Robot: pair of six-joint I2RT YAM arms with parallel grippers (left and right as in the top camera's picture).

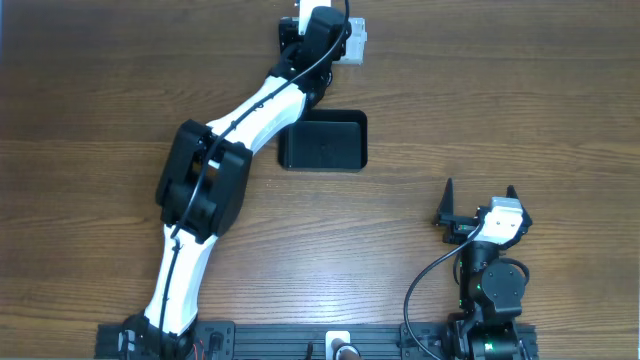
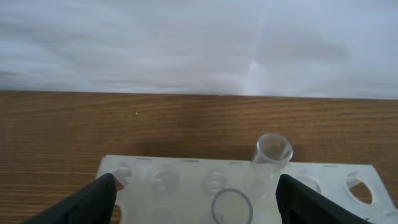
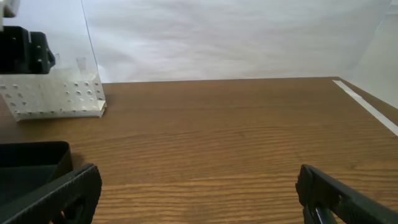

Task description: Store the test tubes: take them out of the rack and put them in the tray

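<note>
While left hand [image 2: 196, 179] and right hand [image 3: 199, 169] gape, clear tube [image 2: 271, 157] stands in holed rack [image 2: 144, 169].

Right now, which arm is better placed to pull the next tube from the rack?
Left. Its end effector is open right at the rack, with an upright test tube just ahead. The right end effector sits near its own base, well away from the rack.
</note>
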